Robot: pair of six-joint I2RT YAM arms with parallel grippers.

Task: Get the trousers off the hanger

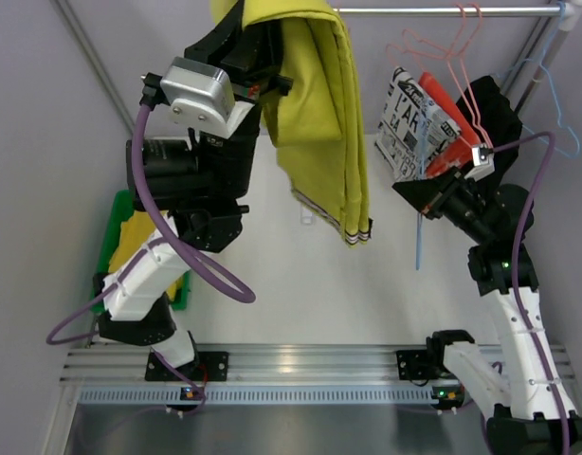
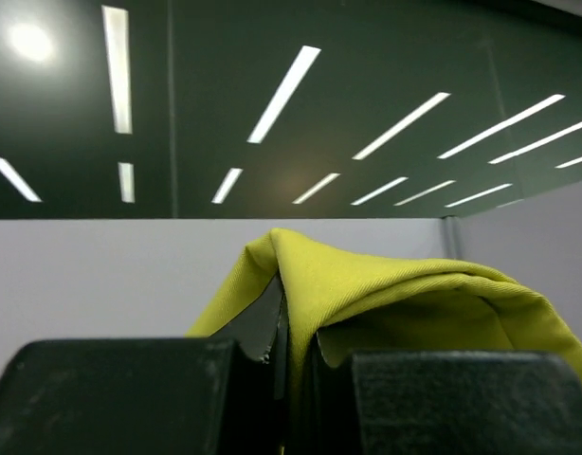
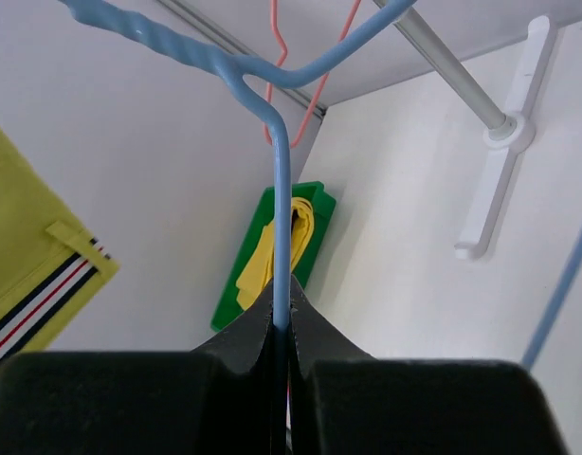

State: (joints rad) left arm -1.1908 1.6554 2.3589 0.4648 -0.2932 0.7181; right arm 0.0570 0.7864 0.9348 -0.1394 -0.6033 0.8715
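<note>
The olive-yellow trousers [image 1: 319,104] hang folded from my raised left gripper [image 1: 264,47], high at the back of the table. In the left wrist view the left gripper [image 2: 296,341] is shut on a fold of these trousers [image 2: 395,294]. They hang apart from the blue hanger [image 1: 418,242]. My right gripper [image 1: 421,194] is shut on this hanger's thin wire. The right wrist view shows that gripper [image 3: 281,320] pinching the blue hanger [image 3: 281,209], with the trousers' striped hem [image 3: 30,256] at the left. A bright yellow garment [image 1: 135,237] lies in a green bin [image 1: 109,237].
A metal rail [image 1: 433,11] crosses the top, with pink hangers [image 1: 457,66] on it. A black-and-white printed cloth [image 1: 405,123] and a red-orange garment [image 1: 441,100] hang beside my right arm. A white bracket [image 3: 504,152] holds the rail [image 3: 443,66]. Grey walls stand on both sides.
</note>
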